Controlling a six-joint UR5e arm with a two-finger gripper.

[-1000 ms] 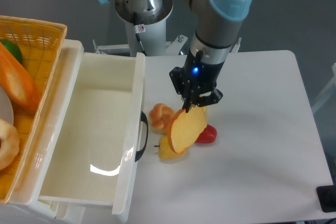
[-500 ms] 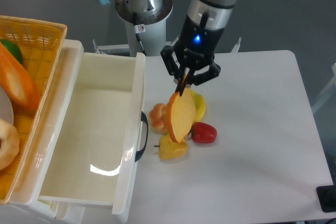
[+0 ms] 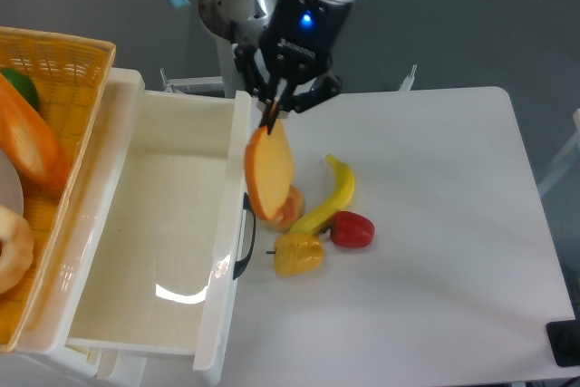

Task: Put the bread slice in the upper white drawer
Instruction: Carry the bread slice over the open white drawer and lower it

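The bread slice (image 3: 269, 172) hangs on edge in the air, pale orange with a darker crust, pinched at its top by my gripper (image 3: 275, 115), which is shut on it. It hovers just right of the front wall of the upper white drawer (image 3: 145, 224), above the dark handle (image 3: 245, 237). The drawer is pulled open and its glossy inside holds nothing.
On the table right of the drawer lie a knotted bun (image 3: 288, 210) partly behind the slice, a banana (image 3: 333, 198), a red pepper (image 3: 352, 229) and a yellow pepper (image 3: 297, 255). A yellow wicker basket (image 3: 63, 70) with a baguette (image 3: 32, 147) stands at the left.
The gripper has carried the bread slice up and to the left, from over the fruit pile to the drawer's front wall. The banana now shows more and the bun less.
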